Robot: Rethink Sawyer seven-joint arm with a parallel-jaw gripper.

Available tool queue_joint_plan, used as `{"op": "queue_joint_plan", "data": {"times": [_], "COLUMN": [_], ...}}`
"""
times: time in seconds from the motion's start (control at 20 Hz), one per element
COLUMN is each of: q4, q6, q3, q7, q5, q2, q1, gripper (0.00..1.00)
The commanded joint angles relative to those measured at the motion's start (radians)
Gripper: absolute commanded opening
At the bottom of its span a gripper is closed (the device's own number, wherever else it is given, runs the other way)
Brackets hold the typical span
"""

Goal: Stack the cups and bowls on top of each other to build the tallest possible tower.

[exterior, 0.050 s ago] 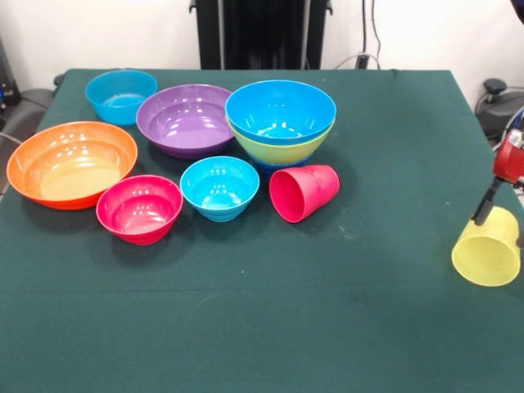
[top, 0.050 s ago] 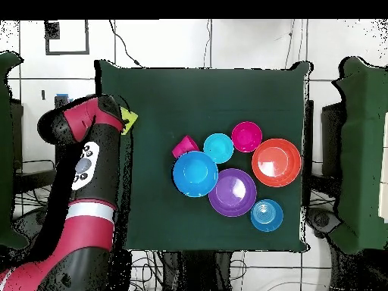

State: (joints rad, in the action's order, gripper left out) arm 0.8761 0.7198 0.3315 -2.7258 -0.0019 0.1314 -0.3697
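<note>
A translucent yellow plastic cup with faint ribs lies at the right edge of the front view, tipped so that its open mouth faces the camera, and it rests on its side on the dark green cloth-covered table. The gripper reaches down to the cup's upper rim from the red and black arm; it is open and not holding the cup, though the fingers themselves are too dark and small to make out singly. In the overhead view only a sliver of the yellow cup shows beside the arm at the table's edge. Well apart from it, the other pieces cluster together. A bright blue glossy bowl sits nested in a lime green bowl, forming a low tower. Just in front of it a red-pink tapered plastic cup lies on its side, mouth towards the camera. Beside that cup stands a small cyan bowl, and next to it a pink-red bowl. A wide orange bowl sits at the left, a purple bowl stands behind the cyan one, touching the tower, and a light blue bowl stands farthest back.
</note>
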Motion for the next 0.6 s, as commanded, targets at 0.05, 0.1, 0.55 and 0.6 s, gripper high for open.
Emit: {"op": "queue_joint_plan", "data": {"times": [0.05, 0.1, 0.55, 0.6], "q4": [0.105, 0.100, 0.093, 0.094], "q6": [-0.023, -0.018, -0.004, -0.004], "q3": [-0.118, -0.119, -0.132, -0.133], "q7": [0.216, 0.217, 0.221, 0.222], "q5": [-0.097, -0.099, -0.116, -0.117], "q2": [0.001, 0.000, 0.003, 0.003], "q1": [0.035, 0.036, 0.040, 0.041], "gripper": [1.00, 1.00, 1.00, 1.00]}}
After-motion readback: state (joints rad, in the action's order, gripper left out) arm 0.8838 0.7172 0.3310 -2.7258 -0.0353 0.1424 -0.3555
